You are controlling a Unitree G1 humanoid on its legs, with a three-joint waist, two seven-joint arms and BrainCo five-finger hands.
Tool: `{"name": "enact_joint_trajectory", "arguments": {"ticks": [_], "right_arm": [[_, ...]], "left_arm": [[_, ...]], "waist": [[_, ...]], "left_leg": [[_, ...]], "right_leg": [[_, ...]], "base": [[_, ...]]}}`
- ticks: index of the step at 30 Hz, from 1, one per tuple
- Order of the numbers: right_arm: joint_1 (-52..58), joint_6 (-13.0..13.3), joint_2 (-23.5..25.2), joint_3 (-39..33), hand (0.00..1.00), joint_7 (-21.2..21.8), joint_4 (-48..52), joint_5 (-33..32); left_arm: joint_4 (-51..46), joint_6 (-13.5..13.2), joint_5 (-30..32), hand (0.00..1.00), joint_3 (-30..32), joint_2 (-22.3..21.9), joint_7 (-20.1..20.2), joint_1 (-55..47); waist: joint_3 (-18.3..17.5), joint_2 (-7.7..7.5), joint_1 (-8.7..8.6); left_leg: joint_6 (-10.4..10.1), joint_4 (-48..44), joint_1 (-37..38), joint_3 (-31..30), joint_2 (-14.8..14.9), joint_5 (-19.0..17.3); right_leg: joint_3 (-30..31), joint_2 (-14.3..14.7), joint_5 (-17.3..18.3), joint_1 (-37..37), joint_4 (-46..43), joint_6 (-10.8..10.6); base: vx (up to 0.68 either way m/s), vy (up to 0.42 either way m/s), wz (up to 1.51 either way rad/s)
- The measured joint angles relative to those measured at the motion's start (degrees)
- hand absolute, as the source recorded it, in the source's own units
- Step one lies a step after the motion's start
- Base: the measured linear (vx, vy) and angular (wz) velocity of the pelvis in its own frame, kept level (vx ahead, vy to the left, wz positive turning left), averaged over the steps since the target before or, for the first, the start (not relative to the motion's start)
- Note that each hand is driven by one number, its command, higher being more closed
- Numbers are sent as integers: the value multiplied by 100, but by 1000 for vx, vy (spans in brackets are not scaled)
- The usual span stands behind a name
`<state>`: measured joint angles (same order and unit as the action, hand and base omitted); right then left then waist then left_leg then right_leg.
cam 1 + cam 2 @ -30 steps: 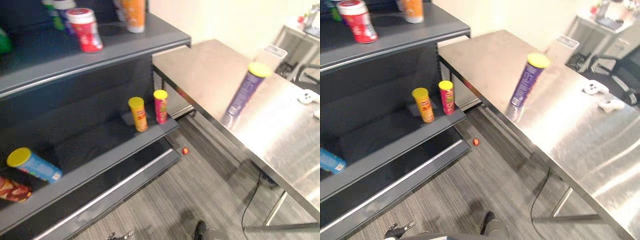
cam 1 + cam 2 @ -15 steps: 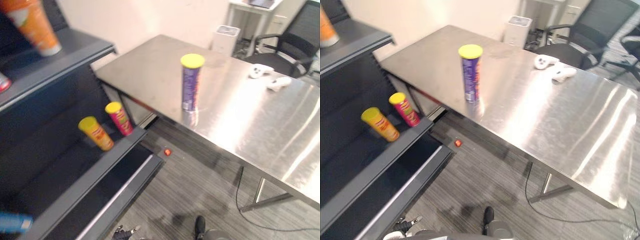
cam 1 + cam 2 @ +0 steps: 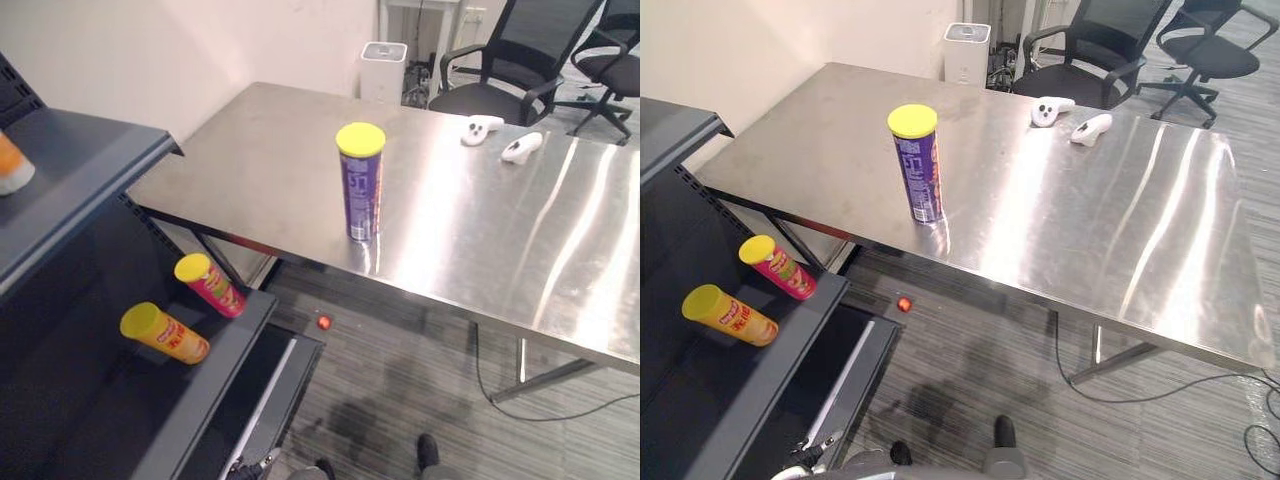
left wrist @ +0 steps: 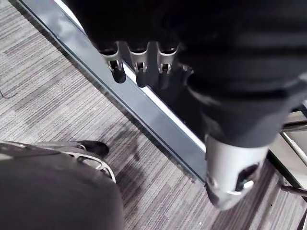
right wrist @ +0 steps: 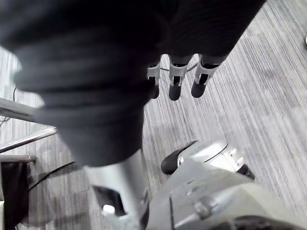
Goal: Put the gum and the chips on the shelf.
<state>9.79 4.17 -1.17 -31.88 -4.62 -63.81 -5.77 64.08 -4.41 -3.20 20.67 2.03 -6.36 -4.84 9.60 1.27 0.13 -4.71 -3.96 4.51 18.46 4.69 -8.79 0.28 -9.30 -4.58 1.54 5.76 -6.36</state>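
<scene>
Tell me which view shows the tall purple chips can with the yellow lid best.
The left eye view: the tall purple chips can stands whole and upright near the middle, on the steel table. The right eye view shows it whole too, further left. Both wrist views face the grey carpet floor.

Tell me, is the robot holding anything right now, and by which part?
Nothing. The left hand and right hand hang open above the floor; the purple chips can stands untouched on the table.

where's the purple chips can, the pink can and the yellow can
purple chips can [image 3: 361, 195], left eye view, middle of its body
pink can [image 3: 216, 290], left eye view, middle of its body
yellow can [image 3: 176, 338], left eye view, middle of its body
</scene>
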Motion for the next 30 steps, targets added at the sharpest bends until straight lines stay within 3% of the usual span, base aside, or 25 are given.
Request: {"name": "enact_joint_trajectory", "arguments": {"ticks": [6,10,13,15,17,20,23,24,30], "right_arm": [[-22,0,61,-676,0,-5,-8,-467],[-140,8,36,-1357,0,-21,-9,-1104],[-335,5,-48,-2419,0,-117,-10,-1561],[-574,9,-311,-3362,0,-289,3,-1968],[-680,27,-550,-3579,0,-412,39,-2139],[-719,95,-933,-3598,0,-746,688,-2236],[-771,213,-1101,-3152,0,-1103,1878,-2175],[-793,273,-1138,-2829,0,-1299,2705,-2099],[-1116,508,-1129,-2115,0,-2061,5084,-982]], "left_arm": [[92,-11,198,0,14,25,49,3],[89,-10,229,0,151,16,52,1],[83,-6,233,0,230,18,51,2],[71,-3,234,0,392,27,50,-72],[75,-1,233,0,418,39,45,-120],[88,8,238,0,373,7,42,-161],[87,7,238,0,299,-6,31,-181],[83,7,238,0,200,-1,14,-179],[-77,10,437,0,97,21,-23,-202]], "waist": [[-170,-28,12],[-246,-18,18],[-265,-27,16],[-372,-119,18],[-446,-154,-17],[-608,-141,-46],[-656,-85,-125],[-662,-92,-140],[-721,-195,-137]], "left_leg": [[0,92,213,21,-9,0],[-3,98,281,17,35,-3],[27,201,305,9,45,-56],[31,192,261,113,36,-79],[24,206,224,162,15,-97],[-7,300,224,157,2,-72],[-11,301,238,155,1,-67],[-11,307,236,153,7,-53],[9,385,247,118,-8,37]], "right_leg": [[-155,40,-3,96,-9,-4],[-177,76,-3,80,-105,-4],[-187,106,-2,50,-95,-4],[-174,108,4,-56,-67,2],[-171,99,40,-94,-47,-38],[-171,103,64,-133,-34,-8],[-165,103,62,-128,-4,-9],[-164,111,59,-133,-2,-12],[-183,136,8,-157,-7,-82]], "base": [[97,5,-12],[1,-33,-7],[-89,-55,-4],[-129,-67,-27],[-120,-74,-24],[-77,-53,-5],[-46,-37,-1],[-31,-43,0],[13,-27,3]]}}
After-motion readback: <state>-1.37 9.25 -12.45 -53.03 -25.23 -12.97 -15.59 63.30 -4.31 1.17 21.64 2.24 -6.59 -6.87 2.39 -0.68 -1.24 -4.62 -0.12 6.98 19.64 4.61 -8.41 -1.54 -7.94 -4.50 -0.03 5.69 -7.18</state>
